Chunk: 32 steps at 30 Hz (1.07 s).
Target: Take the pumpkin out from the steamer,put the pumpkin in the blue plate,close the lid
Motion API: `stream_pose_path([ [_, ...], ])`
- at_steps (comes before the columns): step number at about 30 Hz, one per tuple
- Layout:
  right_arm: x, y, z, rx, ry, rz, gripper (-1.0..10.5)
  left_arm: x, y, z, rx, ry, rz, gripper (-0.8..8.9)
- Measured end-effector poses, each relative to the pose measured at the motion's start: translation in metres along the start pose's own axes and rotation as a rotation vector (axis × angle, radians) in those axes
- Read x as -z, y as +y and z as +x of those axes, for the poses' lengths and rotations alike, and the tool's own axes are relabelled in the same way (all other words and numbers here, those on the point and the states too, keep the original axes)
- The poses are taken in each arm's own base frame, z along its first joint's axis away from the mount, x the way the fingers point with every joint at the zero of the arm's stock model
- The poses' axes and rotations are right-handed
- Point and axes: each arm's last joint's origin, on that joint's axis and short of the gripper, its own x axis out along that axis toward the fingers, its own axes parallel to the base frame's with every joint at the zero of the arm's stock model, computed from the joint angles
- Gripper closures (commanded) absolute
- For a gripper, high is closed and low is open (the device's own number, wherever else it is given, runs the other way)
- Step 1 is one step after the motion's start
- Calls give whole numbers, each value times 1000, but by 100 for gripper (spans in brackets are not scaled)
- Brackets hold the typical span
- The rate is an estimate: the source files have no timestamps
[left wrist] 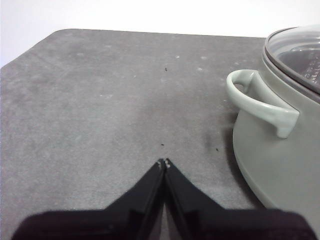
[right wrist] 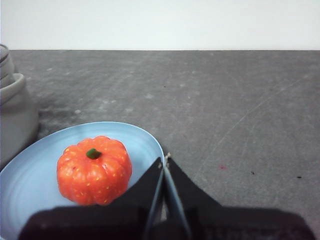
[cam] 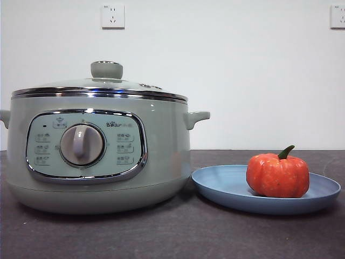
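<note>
The steamer (cam: 97, 151) takes up most of the left side of the dark table (cam: 172, 237), a big sage-green pot with its dial facing forward, and the glass lid (cam: 99, 89) sits squarely on its chrome rim with the green knob on top. Just beside it, rim close to the pot's base, lies the blue plate (cam: 226, 189), and the pumpkin (cam: 277, 175) stands upright on the plate, stem up, toward the side away from the pot. So as far as I can judge, all three parts of the job look finished: pumpkin out, pumpkin on the plate, lid shut, with nothing plainly left to do. Neither arm shows from the front. The left gripper (left wrist: 164, 162) hangs over bare table beside the pot's side handle (left wrist: 260, 100), its jaws pressed together and holding nothing. The right gripper (right wrist: 165, 159) hovers at the plate's edge, near the pumpkin but apart from it, jaws likewise closed on nothing.
</note>
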Motion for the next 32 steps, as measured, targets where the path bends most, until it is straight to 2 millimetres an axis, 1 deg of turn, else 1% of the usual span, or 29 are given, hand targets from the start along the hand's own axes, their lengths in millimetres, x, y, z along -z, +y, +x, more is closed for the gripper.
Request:
stream_pose_path([
  [32,0,0,0,0,0,11,962,0,0,0,0,0,0,816],
])
